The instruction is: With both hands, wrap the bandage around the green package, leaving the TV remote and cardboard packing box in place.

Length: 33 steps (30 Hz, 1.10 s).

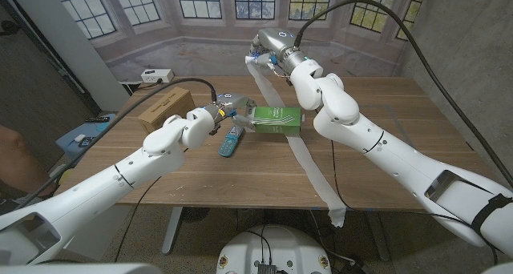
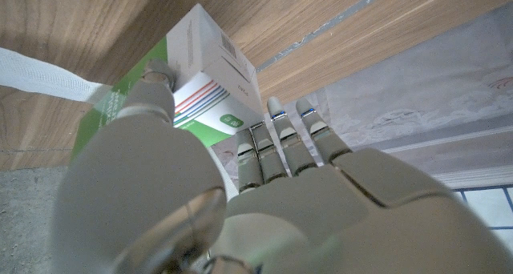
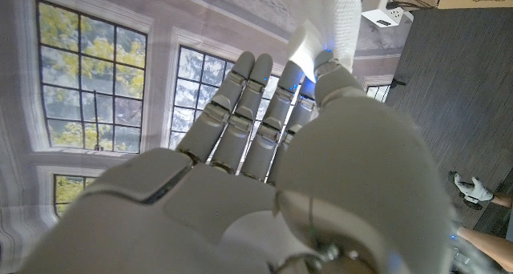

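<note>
Both arms: glossy white rounded shells, bulbous at the joints, dark seams between segments. Left hand [image 1: 227, 114] and right hand [image 1: 263, 51] are silver-grey at the wrist, fingers [image 2: 276, 150] pale grey with darker bands at the segment gaps. Black cable loops off each wrist. Black band on right arm at 4 o'clock.

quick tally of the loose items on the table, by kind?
green package: 1
bandage: 1
TV remote: 1
cardboard packing box: 1
Total: 4
</note>
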Each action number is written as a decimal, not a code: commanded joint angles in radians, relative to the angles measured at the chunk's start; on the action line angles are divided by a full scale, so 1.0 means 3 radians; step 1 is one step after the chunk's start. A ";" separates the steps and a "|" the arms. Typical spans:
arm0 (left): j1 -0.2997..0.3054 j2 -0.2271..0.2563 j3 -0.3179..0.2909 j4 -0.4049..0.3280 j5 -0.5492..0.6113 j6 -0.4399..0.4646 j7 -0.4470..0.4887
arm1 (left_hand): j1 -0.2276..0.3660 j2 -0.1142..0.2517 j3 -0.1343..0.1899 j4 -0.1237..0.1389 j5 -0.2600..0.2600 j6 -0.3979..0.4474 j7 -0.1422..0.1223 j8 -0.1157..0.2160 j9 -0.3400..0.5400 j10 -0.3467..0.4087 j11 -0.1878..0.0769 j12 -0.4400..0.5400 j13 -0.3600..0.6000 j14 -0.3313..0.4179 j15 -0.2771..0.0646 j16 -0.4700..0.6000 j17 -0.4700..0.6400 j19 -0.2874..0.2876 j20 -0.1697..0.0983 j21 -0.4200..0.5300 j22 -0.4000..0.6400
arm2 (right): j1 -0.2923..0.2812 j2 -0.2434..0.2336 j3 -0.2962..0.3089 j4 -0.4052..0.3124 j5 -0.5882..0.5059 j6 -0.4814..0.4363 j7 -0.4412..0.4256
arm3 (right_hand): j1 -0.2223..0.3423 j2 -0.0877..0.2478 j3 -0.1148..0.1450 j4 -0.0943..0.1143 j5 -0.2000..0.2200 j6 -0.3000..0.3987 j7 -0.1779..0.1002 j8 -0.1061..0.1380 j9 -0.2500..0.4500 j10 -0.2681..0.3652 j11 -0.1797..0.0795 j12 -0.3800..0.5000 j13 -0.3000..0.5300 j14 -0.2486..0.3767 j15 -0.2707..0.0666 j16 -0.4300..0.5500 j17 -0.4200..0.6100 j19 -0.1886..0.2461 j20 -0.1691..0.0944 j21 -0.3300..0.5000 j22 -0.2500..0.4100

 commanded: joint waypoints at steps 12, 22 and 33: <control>-0.0130 -0.0068 0.0076 0.0176 -0.0066 -0.0096 0.0075 | 0.0113 0.0189 0.0016 0.0018 0.0017 0.0256 -0.0029 0.0373 0.0015 0.0058 -0.0029 0.0004 0.0012 0.0020 0.0014 -0.0028 0.0010 0.0003 0.0004 -0.0001 0.0010 | -0.0166 -0.0018 0.0094 -0.0341 -0.0076 -0.0128 0.0089 | -0.0009 0.0033 -0.0021 0.0012 0.0016 0.0043 0.0019 0.0009 0.0008 0.0023 0.0035 0.0016 0.0017 0.0041 -0.0392 0.0014 0.0021 0.0032 -0.0041 0.0016 0.0007; -0.0163 -0.0083 0.0090 0.0219 -0.0075 -0.0092 0.0090 | 0.0104 0.0191 0.0014 0.0021 0.0017 0.0251 -0.0019 0.0378 0.0013 0.0055 -0.0009 -0.0001 0.0016 0.0019 0.0022 -0.0031 0.0013 0.0002 0.0005 -0.0001 0.0010 | -0.0298 -0.0050 0.0157 -0.0540 -0.0077 -0.0211 0.0160 | -0.0017 0.0038 -0.0033 0.0015 0.0018 0.0035 0.0026 0.0000 0.0008 0.0022 0.0042 0.0017 0.0021 0.0047 -0.0384 0.0013 0.0023 0.0036 -0.0038 0.0017 0.0008; -0.0245 -0.0141 0.0139 0.0310 -0.0080 -0.0122 0.0100 | 0.0099 0.0191 0.0013 0.0021 0.0017 0.0248 -0.0026 0.0382 0.0011 0.0062 0.0000 -0.0001 0.0021 0.0021 0.0020 -0.0034 0.0014 -0.0003 0.0007 -0.0003 0.0010 | -0.0456 -0.0095 0.0214 -0.0772 -0.0125 -0.0322 0.0220 | -0.0023 0.0045 -0.0042 0.0017 0.0021 0.0048 0.0046 -0.0003 0.0009 0.0029 0.0063 0.0019 0.0022 0.0045 -0.0382 0.0006 0.0022 0.0040 -0.0029 0.0017 0.0008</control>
